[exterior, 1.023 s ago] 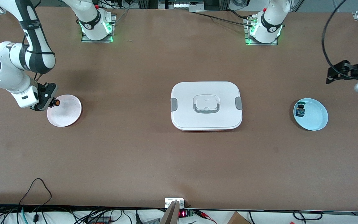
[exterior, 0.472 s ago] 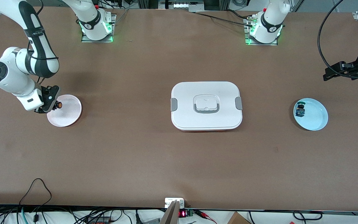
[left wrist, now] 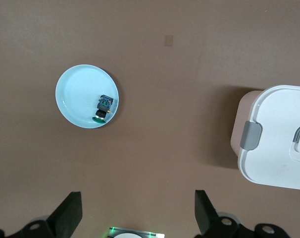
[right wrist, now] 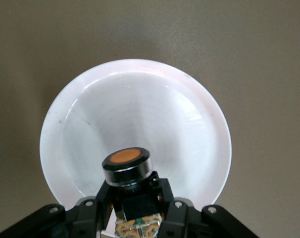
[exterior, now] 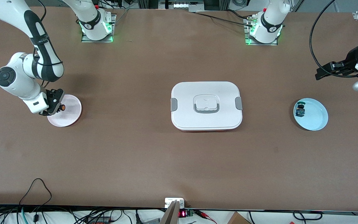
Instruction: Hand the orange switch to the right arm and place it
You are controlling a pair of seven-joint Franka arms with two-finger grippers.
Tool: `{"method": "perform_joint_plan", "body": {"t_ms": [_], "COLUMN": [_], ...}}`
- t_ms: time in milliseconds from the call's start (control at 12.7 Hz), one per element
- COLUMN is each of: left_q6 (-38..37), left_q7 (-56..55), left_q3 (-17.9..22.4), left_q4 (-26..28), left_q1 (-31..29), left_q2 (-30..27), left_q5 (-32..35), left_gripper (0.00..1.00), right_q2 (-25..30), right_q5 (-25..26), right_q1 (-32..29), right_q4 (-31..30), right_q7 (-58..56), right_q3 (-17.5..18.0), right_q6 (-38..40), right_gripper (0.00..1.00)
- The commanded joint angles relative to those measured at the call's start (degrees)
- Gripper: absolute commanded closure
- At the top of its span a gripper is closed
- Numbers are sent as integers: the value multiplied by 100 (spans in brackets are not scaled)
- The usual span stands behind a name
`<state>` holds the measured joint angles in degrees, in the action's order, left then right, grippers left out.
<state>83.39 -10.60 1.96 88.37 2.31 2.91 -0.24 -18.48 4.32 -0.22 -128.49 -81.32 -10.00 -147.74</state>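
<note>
Clenching the orange switch point(right wrist: 126, 166) over the pink plate point(right wrist: 189, 124), right gripper point(exterior: 55, 105) leaves its orange end showing; left gripper point(left wrist: 135, 218) hangs released.

A wide brown table point(exterior: 154, 161) fills the frame from edge to edge. At the centre lies a white lidded box point(exterior: 206, 105) with grey side clasps and a recessed handle. In the left middle of the frame a pale pink plate point(exterior: 70, 116) rests flat on the table. In the right middle sits a light blue plate point(exterior: 314, 119). Along the upper edge two arm base plates point(exterior: 97, 38) are mounted, lit green.
</note>
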Motion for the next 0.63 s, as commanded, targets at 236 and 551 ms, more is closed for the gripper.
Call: {"method": "perform_joint_plan", "body": {"t_ms": [236, 551], "left_q6": [72, 20], "left_q7": [-214, -241], "left_q3": [-64, -73], "left_q4": [-301, -505], "left_q1": [42, 200], "left_q2": [200, 420], "left_q5": [-55, 33], "left_gripper": [0, 0], "right_q2": [-120, -261], "right_q5": [69, 69], "right_q1": [-14, -14], "right_q4": [-54, -62], "right_q7": [-306, -306], "right_q3": [33, 42], "right_q6": [-229, -282], "right_gripper": [86, 86]}}
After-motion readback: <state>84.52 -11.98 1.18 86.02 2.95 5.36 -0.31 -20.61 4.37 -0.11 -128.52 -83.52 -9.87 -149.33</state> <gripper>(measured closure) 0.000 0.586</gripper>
